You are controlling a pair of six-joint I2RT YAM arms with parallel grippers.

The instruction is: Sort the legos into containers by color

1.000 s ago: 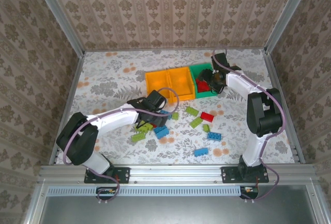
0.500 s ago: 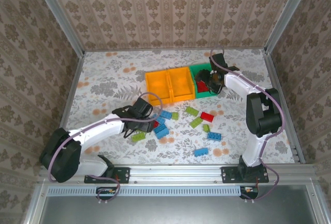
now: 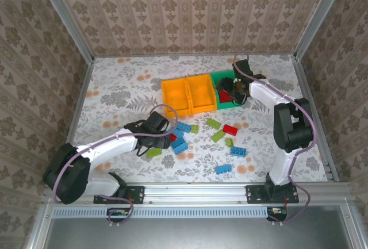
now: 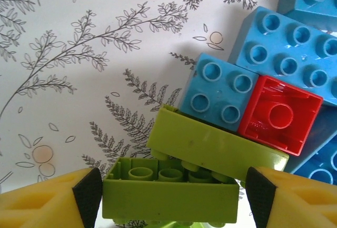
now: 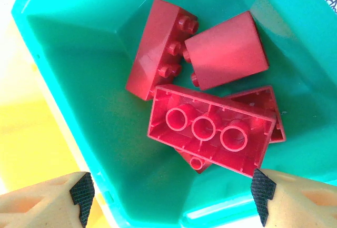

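Left arm has swung away from the orange bins (image 3: pixel 188 95) and come down near and left, onto the loose pile. Right arm has barely budged, it's parked over the green bin (image 5: pixel 79 80) at the far right.

So the left gripper (image 4: pixel 172 191) is spread, with its pads either side of a lime green brick (image 4: pixel 168 201) that's lying on its side on the table (image 3: pixel 115 88). Looks like a sliver of gap on both sides, so I'd say it's lined up but not pinching yet. A second lime brick (image 4: pixel 210 144) leans on it, touching a blue brick (image 4: pixel 221 93) and a red one (image 4: pixel 279 115), so a closing squeeze may nudge those.

The right gripper (image 5: pixel 171 196) is spread too and holding nothing. Below it, red bricks (image 5: pixel 210 133) sit in the green bin, one with its hollow side up.

My read: reds are going in the green bin, and lime is next. Plenty of legos (image 3: pixel 221 131) still lie scattered near the middle of the table, so it's far from done.
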